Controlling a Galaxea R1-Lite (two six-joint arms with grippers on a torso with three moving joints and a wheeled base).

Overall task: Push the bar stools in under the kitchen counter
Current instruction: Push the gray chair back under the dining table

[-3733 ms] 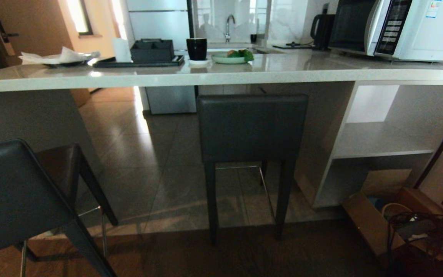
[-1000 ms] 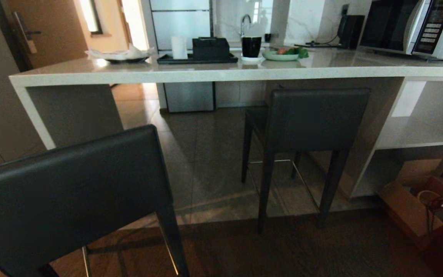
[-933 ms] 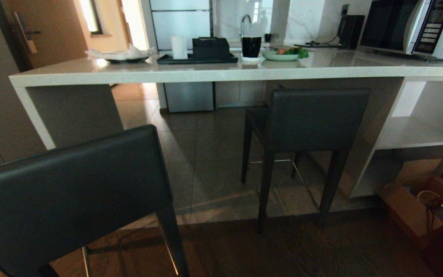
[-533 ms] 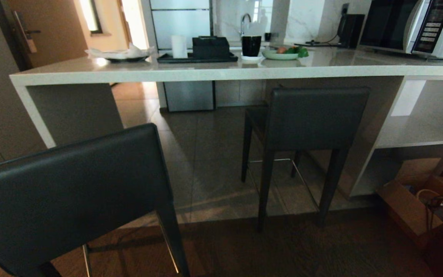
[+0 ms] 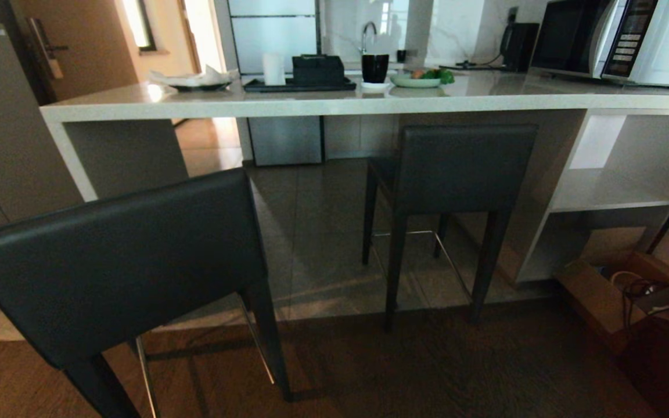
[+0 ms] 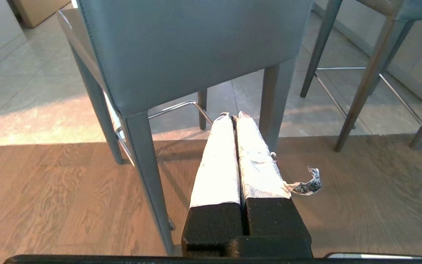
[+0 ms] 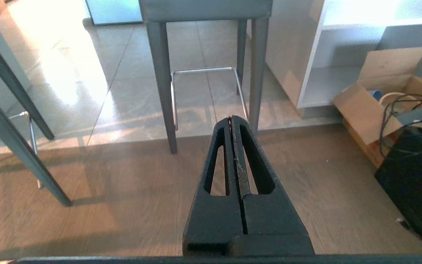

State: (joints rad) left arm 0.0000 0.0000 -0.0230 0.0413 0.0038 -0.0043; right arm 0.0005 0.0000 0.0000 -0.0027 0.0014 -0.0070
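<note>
Two dark grey bar stools show in the head view. The near stool [image 5: 119,261] stands at the front left, turned at an angle and out from the kitchen counter [image 5: 311,105]. The far stool [image 5: 462,168] sits with its seat under the counter, its backrest just below the edge. Neither arm is in the head view. My left gripper [image 6: 233,116], its fingers wrapped in white tape, is shut and empty, a short way behind the near stool's backrest [image 6: 196,47]. My right gripper [image 7: 230,119] is shut and empty, low over the wood floor, pointing at the far stool's legs [image 7: 161,84].
On the counter stand a microwave [image 5: 619,40], a black tray [image 5: 299,86], a black cup [image 5: 374,68] and a plate of fruit [image 5: 424,79]. Open white shelves [image 5: 601,194] fill the counter's right end. A cardboard box [image 5: 599,299] and tangled cables [image 5: 665,296] lie on the floor at the right.
The whole head view has shifted: the camera swung left since the earliest frame and has just pulled back a little. Neither stool has moved against the counter.
</note>
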